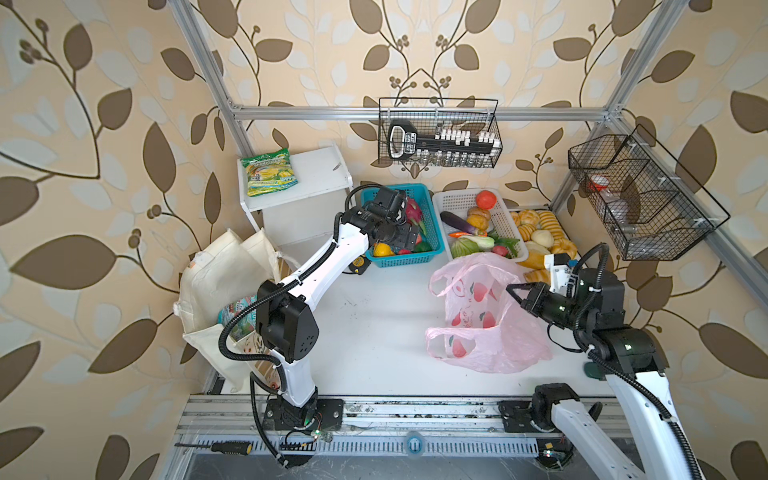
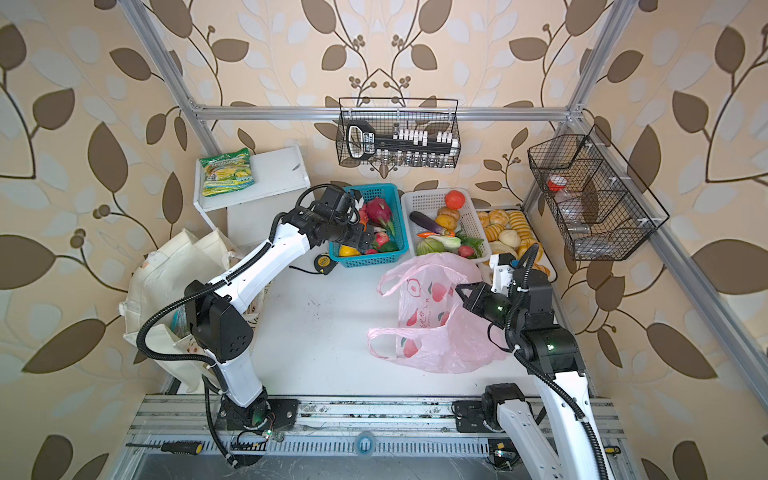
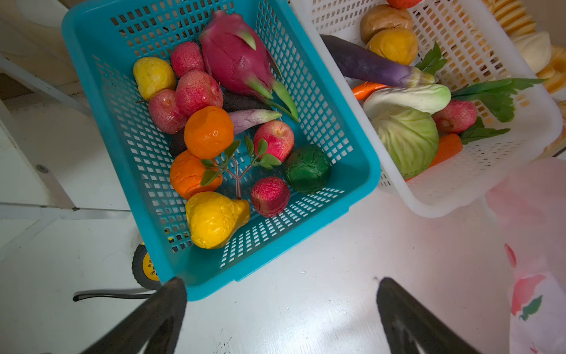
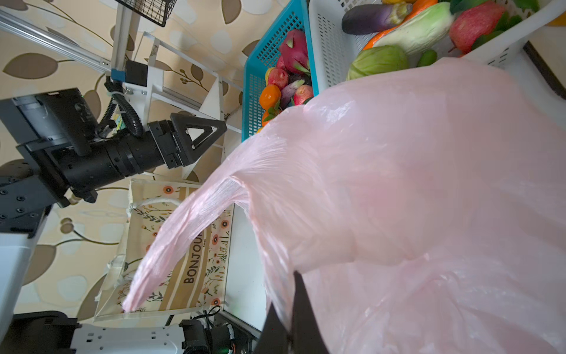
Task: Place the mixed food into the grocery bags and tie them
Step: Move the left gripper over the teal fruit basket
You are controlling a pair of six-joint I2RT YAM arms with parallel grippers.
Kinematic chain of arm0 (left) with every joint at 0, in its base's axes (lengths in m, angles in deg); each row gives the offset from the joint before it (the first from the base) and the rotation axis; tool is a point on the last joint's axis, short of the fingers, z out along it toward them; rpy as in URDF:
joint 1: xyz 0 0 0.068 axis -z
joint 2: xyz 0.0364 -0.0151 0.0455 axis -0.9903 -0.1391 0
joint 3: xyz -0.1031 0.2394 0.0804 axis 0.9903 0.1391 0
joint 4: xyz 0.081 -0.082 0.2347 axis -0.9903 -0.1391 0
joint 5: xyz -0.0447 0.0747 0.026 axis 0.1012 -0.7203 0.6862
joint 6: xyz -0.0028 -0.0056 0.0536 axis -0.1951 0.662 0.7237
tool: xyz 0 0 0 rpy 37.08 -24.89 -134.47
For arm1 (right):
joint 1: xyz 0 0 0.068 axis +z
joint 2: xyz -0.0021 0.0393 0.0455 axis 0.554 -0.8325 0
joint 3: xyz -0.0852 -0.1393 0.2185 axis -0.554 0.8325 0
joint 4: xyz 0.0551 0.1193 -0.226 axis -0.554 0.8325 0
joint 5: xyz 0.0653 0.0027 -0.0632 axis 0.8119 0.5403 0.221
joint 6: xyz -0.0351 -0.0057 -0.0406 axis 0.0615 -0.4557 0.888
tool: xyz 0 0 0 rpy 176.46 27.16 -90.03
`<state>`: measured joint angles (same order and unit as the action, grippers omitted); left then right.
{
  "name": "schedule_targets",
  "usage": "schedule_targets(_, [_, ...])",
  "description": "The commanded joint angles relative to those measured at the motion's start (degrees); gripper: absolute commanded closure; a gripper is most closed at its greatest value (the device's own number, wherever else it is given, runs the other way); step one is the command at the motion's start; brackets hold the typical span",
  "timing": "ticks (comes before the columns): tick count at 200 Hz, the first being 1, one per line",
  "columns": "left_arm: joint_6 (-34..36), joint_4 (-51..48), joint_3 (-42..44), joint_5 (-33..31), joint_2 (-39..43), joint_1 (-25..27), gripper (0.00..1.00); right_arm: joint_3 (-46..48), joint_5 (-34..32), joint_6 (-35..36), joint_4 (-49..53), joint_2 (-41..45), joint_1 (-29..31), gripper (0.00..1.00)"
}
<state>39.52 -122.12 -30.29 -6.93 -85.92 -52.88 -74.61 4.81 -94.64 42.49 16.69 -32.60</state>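
- Pressed close to the right wrist lens: right gripper (image 4: 295,285), pinched together on a fold of the pink plastic bag (image 4: 428,184).
- In both top views, same bag (image 1: 490,332) slumped on the white bench (image 1: 374,324), just in front of and to the right of the teal basket (image 1: 399,259); red print up, two handle loops lying open.
- Over the front part of the teal basket: left gripper (image 3: 281,282), jaws wide apart, nothing between them.
- Inside the teal basket:
  - magenta dragon fruit (image 3: 235,58) toward the back wall
  - two oranges (image 3: 209,131) touching each other in the middle
  - yellow pear-shaped fruit (image 3: 214,219) against the front wall
  - smaller yellow fruit (image 3: 153,76)
  - several red fruits (image 3: 198,92)
  - dark green round fruit (image 3: 307,168)
  - small leafy twig (image 3: 235,165) lying on top
- Just beside the teal basket, on its right in both top views: white basket (image 3: 459,196) with a cabbage (image 3: 407,138) and an eggplant (image 3: 367,66).
- Beyond that, farther right of the teal basket: golden bread rolls (image 1: 536,232).
- Against the teal basket's front left corner: yellow-black tape measure (image 3: 147,266).
- Well to the left of the teal basket and nearer the bench's front edge: cream canvas tote (image 1: 216,274), mouth open, a teal packet (image 1: 237,309) showing inside.
- Behind and left of the teal basket: white shelf (image 1: 316,174) carrying the green-yellow snack packet (image 1: 270,172).
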Motion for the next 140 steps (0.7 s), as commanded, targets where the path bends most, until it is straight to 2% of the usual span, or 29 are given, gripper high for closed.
schedule_targets(1, [1.7,0.0,-0.5,-1.1,0.6,-1.1,0.01,-0.1,9.8,-1.3,-1.9,0.7,-3.1,1.0])
schedule_targets(40, [2.6,0.2,-2.4,0.7,-3.0,-1.2,0.02,0.4,10.9,0.0,-1.4,0.2,-6.3,1.0])
schedule_targets(140, [2.7,-2.8,-16.2,-4.8,-19.2,-1.1,0.01,2.0,11.2,0.7,-2.1,-0.1,-7.5,1.0])
